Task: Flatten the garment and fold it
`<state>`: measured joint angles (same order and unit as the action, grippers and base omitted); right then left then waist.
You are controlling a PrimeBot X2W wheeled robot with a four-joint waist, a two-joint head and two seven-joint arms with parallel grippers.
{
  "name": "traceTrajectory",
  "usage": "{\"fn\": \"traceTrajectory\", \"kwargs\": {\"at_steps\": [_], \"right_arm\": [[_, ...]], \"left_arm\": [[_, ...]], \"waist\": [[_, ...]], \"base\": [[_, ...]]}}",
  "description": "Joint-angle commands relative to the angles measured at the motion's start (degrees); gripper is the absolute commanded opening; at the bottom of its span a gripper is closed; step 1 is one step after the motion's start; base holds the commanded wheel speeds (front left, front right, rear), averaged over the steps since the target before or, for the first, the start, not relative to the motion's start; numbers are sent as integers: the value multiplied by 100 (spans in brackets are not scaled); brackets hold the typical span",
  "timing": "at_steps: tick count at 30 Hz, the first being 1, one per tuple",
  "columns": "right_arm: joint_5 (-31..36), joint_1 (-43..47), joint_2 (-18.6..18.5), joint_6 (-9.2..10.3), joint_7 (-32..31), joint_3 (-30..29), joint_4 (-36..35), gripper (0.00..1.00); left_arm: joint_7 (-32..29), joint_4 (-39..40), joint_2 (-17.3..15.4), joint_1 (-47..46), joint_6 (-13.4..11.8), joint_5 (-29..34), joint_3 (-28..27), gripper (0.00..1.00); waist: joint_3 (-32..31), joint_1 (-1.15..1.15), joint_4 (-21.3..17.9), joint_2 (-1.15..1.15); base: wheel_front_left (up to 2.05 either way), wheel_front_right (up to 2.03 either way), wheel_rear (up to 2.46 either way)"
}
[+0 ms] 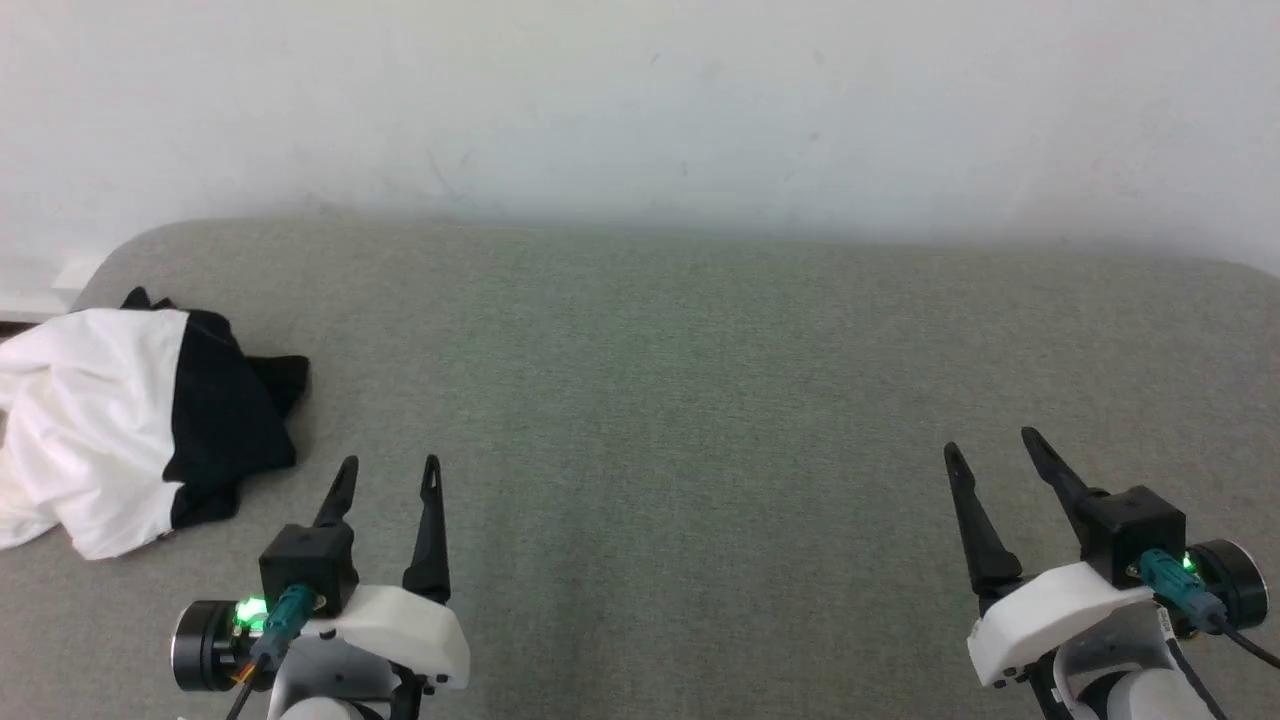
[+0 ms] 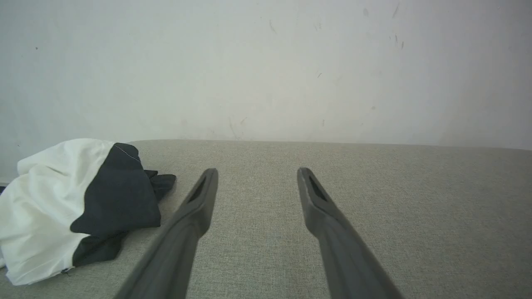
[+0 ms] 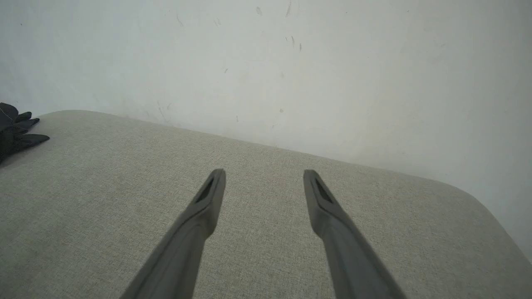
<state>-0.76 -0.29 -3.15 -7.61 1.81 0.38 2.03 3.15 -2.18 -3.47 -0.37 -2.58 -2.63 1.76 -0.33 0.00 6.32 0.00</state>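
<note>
Grey-green woven cloth covers the broad padded surface (image 1: 700,380), which ends at a plain off-white wall (image 1: 640,100) at the back. Both arms sit low at the near edge, fingers pointing toward that wall.

The left gripper (image 1: 390,462) has its two long dark fingers spread wide with nothing between them; its wrist view shows bare cloth in the gap (image 2: 257,171). The right gripper (image 1: 990,442) is spread just as wide and also carries nothing (image 3: 264,171).

The garment (image 1: 110,420), a soft shirt with a white body and black sleeves, lies crumpled in a heap to the left of the left gripper and a little ahead of its fingertips, near but not touching. Its black part faces that gripper, and the white body bulges away beyond it (image 2: 62,207). Bunched like this, the shirt gives no clear long axis to read. From the right gripper it lies well apart, far off to the left, with a scrap of black sleeve at the edge of that wrist view (image 3: 16,133).

Judging by this layout, the left arm is much the nearer, and the first reach would likely swing it leftward onto the black cloth. Flattening has not begun.
</note>
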Motion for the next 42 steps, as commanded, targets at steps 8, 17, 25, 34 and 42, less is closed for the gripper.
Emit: {"fn": "traceTrajectory", "kwargs": {"at_steps": [8,17,25,34,42], "right_arm": [[-73,-74,8,4,93,101,76,100],[-139,-104,10,5,165,229,157,100],[-169,-119,12,5,215,289,205,100],[-207,-157,14,6,263,352,241,100],[-258,-175,16,7,325,421,289,100]], "left_arm": [[144,-41,-66,-9,-127,-116,42,100],[244,-3,-126,77,-267,-207,58,100],[338,19,-168,128,-393,-310,60,100],[446,62,-225,210,-526,-429,60,100],[544,77,-291,263,-611,-528,77,100]], "waist": [[-49,0,412,0],[-91,0,734,0],[-88,0,1024,0],[-80,0,1321,0],[-98,0,1571,0]], "base": [[0,0,0],[0,0,0],[0,0,0],[0,0,0],[0,0,0]]}}
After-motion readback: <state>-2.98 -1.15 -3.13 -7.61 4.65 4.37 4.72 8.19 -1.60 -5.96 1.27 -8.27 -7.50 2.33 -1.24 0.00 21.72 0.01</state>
